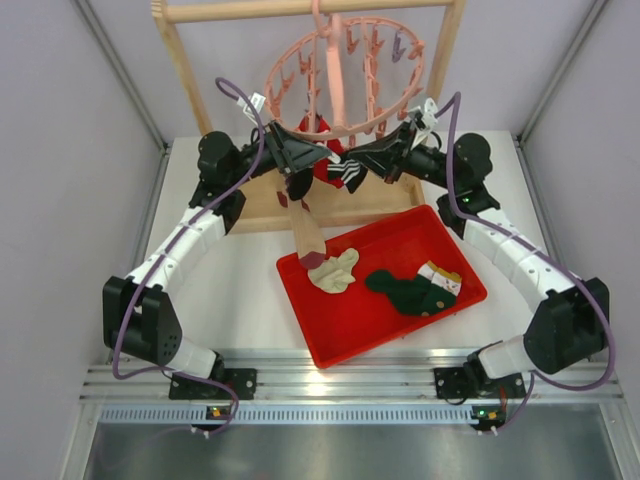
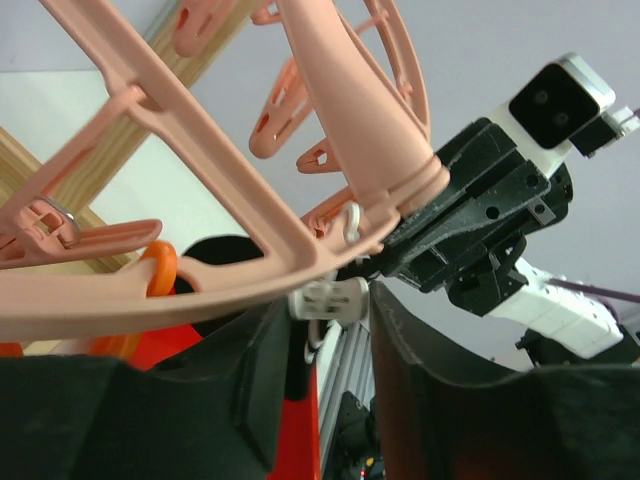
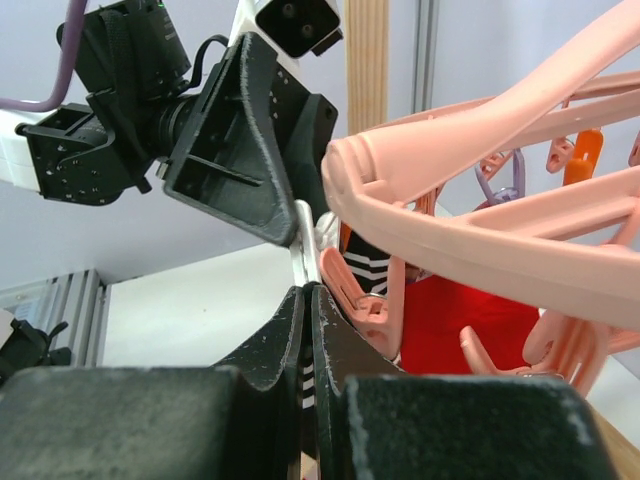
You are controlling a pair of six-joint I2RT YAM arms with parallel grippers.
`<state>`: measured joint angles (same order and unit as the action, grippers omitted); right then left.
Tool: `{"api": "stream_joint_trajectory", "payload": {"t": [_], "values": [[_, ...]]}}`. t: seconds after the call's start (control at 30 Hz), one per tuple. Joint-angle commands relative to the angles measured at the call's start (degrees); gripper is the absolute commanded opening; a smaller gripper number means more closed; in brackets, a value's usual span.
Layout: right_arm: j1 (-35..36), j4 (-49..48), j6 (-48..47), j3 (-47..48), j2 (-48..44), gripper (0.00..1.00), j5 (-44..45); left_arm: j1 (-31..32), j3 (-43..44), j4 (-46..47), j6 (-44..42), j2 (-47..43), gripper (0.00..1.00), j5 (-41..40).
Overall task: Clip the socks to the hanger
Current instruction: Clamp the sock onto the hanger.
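Your left claw (image 2: 330, 292) is open near a white peg (image 2: 338, 300) under the hanger (image 2: 200, 270), while your right claw (image 3: 308, 292) pinches the striped sock (image 3: 364, 268).

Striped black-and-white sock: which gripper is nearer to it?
Right. The right gripper pinches the striped sock under the hanger; the left gripper faces it from across, open near a white peg.

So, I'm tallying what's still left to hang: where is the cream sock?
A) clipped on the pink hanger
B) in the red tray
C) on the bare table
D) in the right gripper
B: the cream sock lies in the red tray, beside the dark green sock, not on the pink hanger.
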<state>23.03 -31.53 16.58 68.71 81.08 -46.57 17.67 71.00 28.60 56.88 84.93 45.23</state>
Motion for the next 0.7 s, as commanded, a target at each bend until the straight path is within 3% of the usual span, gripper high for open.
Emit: {"api": "stream_joint_trajectory", "payload": {"t": [0.0, 0.1, 0.33, 0.47, 0.53, 0.63, 0.67], "values": [[1.3, -0.3, -1.8, 2.8, 0.4, 0.0, -0.1, 0.7, 0.0, 0.8, 0.1, 0.5, 0.46, 5.0], [1.3, 0.4, -2.4, 2.7, 0.4, 0.0, -0.2, 0.5, 0.5, 0.8, 0.3, 0.4, 0.52, 4.4], [1.6, 2.1, -4.0, 2.7, 0.5, 0.0, -0.3, 0.0, 0.5, 1.0, 0.5, 0.0, 0.57, 3.2], [2.4, 4.4, -5.2, 1.8, -0.1, 0.01, -0.5, -1.6, 1.0, -1.1, -0.3, -0.5, 0.45, 1.0], [2.5, 5.2, -5.2, 0.3, -0.7, 0.06, -0.4, -2.5, 1.1, -2.6, -0.8, -0.7, 0.36, -0.1], [2.5, 7.9, -6.6, -1.6, -2.4, 0.25, 0.4, -4.3, 1.1, -2.7, -0.8, -1.0, 0.28, -1.4], [2.5, 8.7, -7.0, -2.0, -3.5, 0.36, 0.9, -5.1, 1.2, -2.5, -0.8, -1.0, 0.27, -1.5]]}}
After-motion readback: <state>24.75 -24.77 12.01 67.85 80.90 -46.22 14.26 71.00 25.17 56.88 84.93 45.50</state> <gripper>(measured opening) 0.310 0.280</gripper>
